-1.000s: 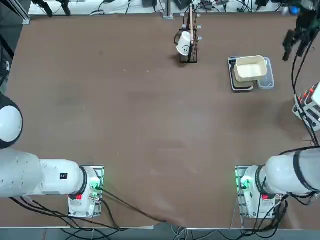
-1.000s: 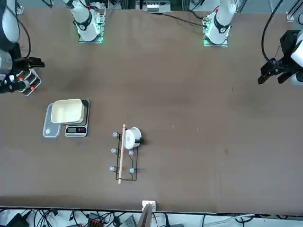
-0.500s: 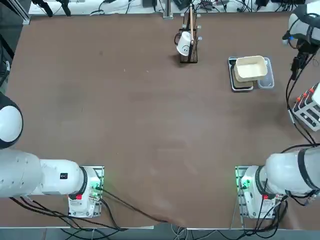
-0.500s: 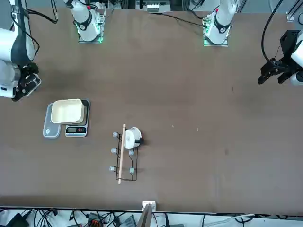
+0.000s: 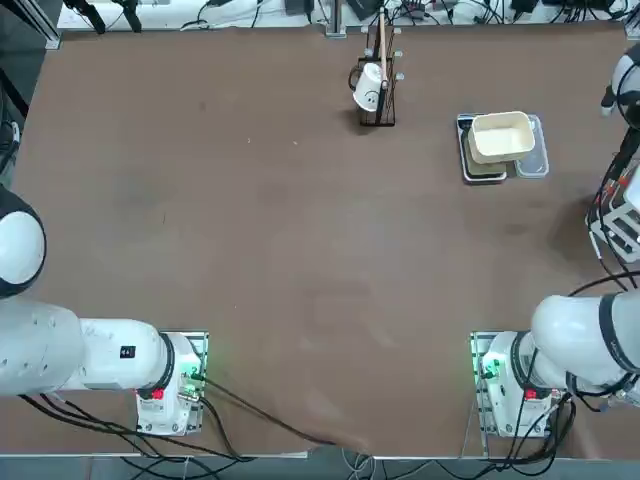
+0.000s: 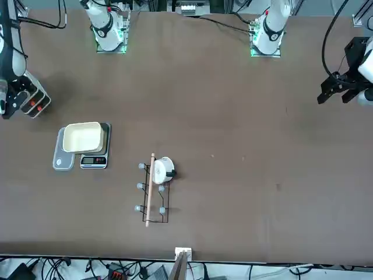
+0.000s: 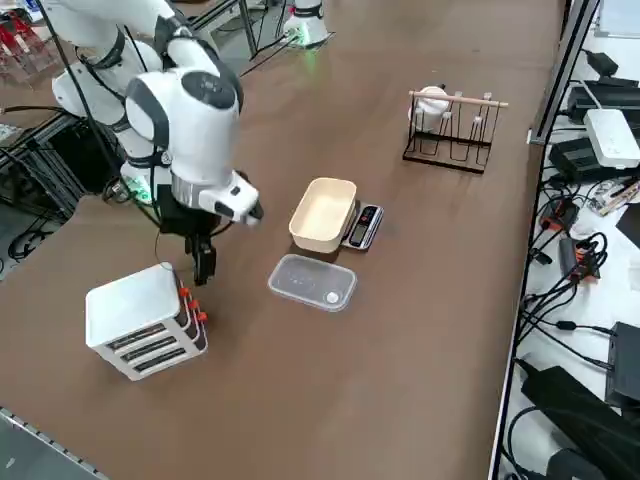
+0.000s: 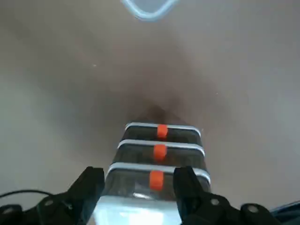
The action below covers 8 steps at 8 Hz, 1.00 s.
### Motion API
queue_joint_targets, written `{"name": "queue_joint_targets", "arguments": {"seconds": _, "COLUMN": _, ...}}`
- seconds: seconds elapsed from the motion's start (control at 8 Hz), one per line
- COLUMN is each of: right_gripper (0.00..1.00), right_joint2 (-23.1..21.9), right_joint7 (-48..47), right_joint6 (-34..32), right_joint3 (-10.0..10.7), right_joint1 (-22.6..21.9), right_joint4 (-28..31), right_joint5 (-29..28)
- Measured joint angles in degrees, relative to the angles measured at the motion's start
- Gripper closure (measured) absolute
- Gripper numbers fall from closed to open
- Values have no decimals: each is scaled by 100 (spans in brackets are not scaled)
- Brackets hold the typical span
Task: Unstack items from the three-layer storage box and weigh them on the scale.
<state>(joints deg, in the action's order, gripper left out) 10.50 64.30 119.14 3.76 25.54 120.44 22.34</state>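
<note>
Now the right gripper has come down from beside the scale and hangs spread-fingered just over the three-layer storage box at the table's right edge, so unstacking looks imminent.

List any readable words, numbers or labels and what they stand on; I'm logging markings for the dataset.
None can be read.
The scale has a small display strip: too small to read.
The three-layer storage box shows only plain orange tabs, no text.
The right gripper, open beside its top layer, shows no marking.
</note>
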Motion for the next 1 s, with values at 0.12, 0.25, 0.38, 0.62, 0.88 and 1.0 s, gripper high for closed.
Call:
{"name": "queue_joint_targets", "arguments": {"seconds": 0.12, "right_gripper": 20, "right_joint2": 134, "right_joint7": -1, "right_joint6": 174, "right_joint3": 0, "right_joint1": 61, "right_joint4": 4, "right_joint5": 0}}
{"name": "queue_joint_targets", "arguments": {"seconds": 0.25, "right_gripper": 27, "right_joint2": 213, "right_joint7": -9, "right_joint6": 250, "right_joint3": -4, "right_joint1": 69, "right_joint4": 4, "right_joint5": 0}}
{"name": "queue_joint_targets", "arguments": {"seconds": 0.38, "right_gripper": 33, "right_joint2": 260, "right_joint7": -17, "right_joint6": 271, "right_joint3": -24, "right_joint1": 68, "right_joint4": 4, "right_joint5": 0}}
{"name": "queue_joint_targets", "arguments": {"seconds": 0.62, "right_gripper": 41, "right_joint2": 290, "right_joint7": -21, "right_joint6": 274, "right_joint3": -27, "right_joint1": 70, "right_joint4": 4, "right_joint5": 0}}
{"name": "queue_joint_targets", "arguments": {"seconds": 0.88, "right_gripper": 48, "right_joint2": 313, "right_joint7": -21, "right_joint6": 276, "right_joint3": -24, "right_joint1": 81, "right_joint4": 3, "right_joint5": 0}}
{"name": "queue_joint_targets", "arguments": {"seconds": 1.0, "right_gripper": 49, "right_joint2": 316, "right_joint7": -21, "right_joint6": 276, "right_joint3": -23, "right_joint1": 107, "right_joint4": 3, "right_joint5": 0}}
